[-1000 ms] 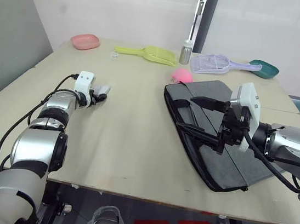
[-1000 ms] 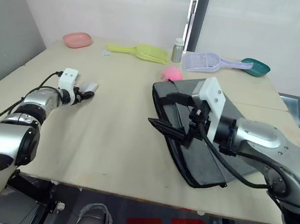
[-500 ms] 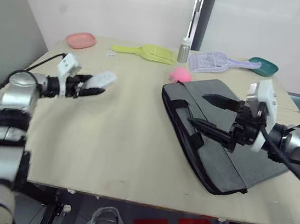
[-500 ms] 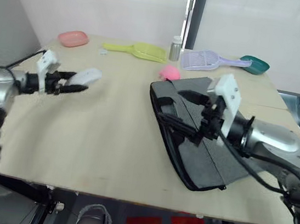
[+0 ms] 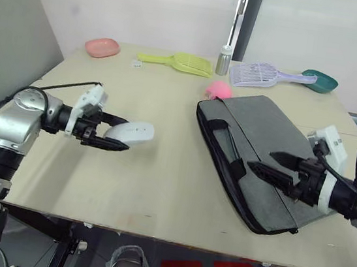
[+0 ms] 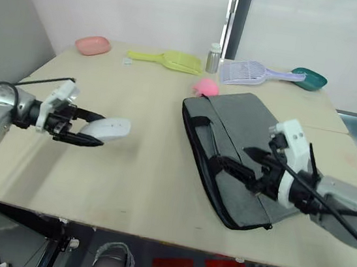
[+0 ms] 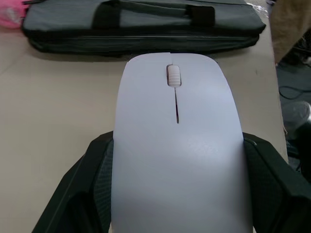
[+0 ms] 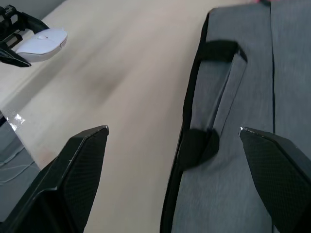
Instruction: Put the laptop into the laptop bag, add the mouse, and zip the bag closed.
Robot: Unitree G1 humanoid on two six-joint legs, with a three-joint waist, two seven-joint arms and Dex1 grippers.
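Pink plush toy (image 5: 218, 89) touching laptop bag (image 5: 274, 159) far corner.

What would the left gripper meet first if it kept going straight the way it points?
Probably the laptop bag: the left gripper, shut on the mouse, points across bare table at the bag's long handled edge.

The mouse (image 7: 177, 160) is showing smooth white plastic with a soft satin sheen, sitting between matt black plastic fingers (image 7: 85, 194) of the left claw (image 5: 113, 139). The laptop bag (image 5: 264, 161) is looking like matt grey woven cloth with black fabric edging and straps. The surface (image 5: 159, 177) is appearing as pale wood board, smooth, catching a faint gloss. The right claw (image 5: 271, 167) is showing matt black plastic too.
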